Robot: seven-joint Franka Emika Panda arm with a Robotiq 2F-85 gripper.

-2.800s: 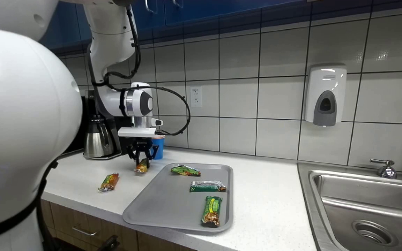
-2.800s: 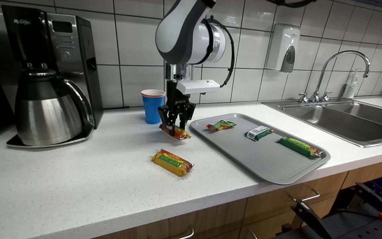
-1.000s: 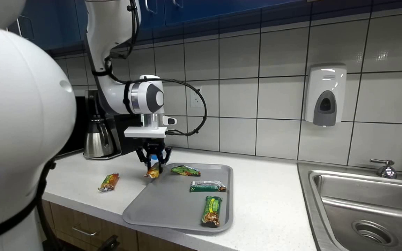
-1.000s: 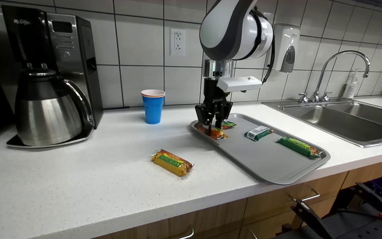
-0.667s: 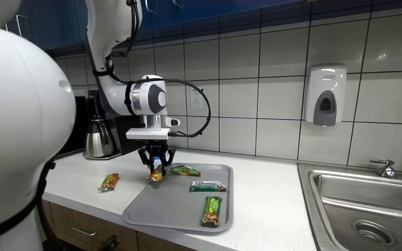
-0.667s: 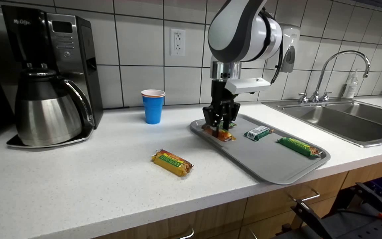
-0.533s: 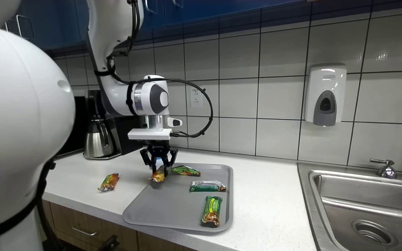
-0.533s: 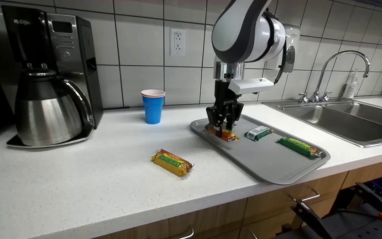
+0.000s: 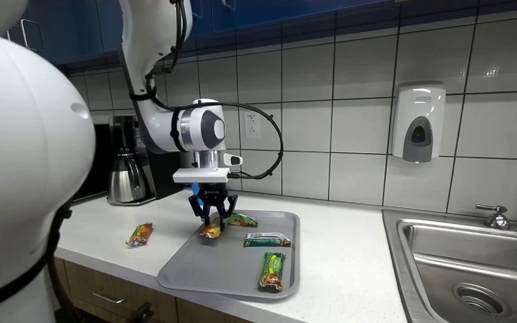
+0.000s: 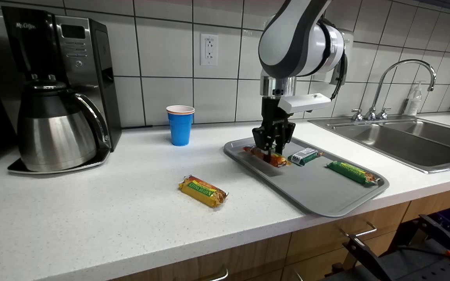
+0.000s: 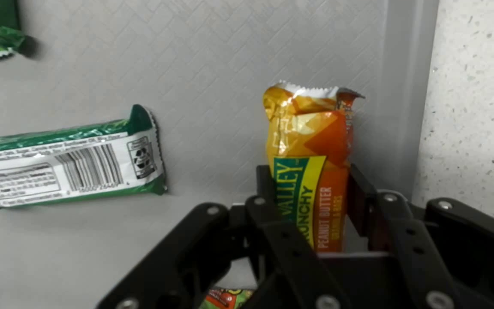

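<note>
My gripper [image 11: 310, 184] is shut on an orange-yellow peanut butter granola bar [image 11: 305, 133], its fingers pressing the wrapper's two long sides. In both exterior views the gripper [image 10: 273, 153] points down with the bar [image 9: 212, 231] over the back left part of the grey tray [image 9: 213, 273], low above its surface; whether they touch I cannot tell. Close behind the fingers lies a green-red packet [image 9: 243, 220], partly hidden. Also on the tray are a green-and-white bar [image 11: 75, 165] and a green bar [image 10: 350, 173]. Another yellow bar [image 10: 202, 191] rests on the counter.
A blue cup [image 10: 180, 125] stands by the tiled wall, with a coffee maker [image 10: 59, 93] and its steel carafe to its left. The sink [image 9: 474, 264] is set into the counter to the right of the tray. A soap dispenser [image 9: 419, 122] hangs on the wall.
The gripper has carried the orange-yellow bar from above the counter near the cup, across the tray's rim, to over the tray. The other bars have stayed where they were.
</note>
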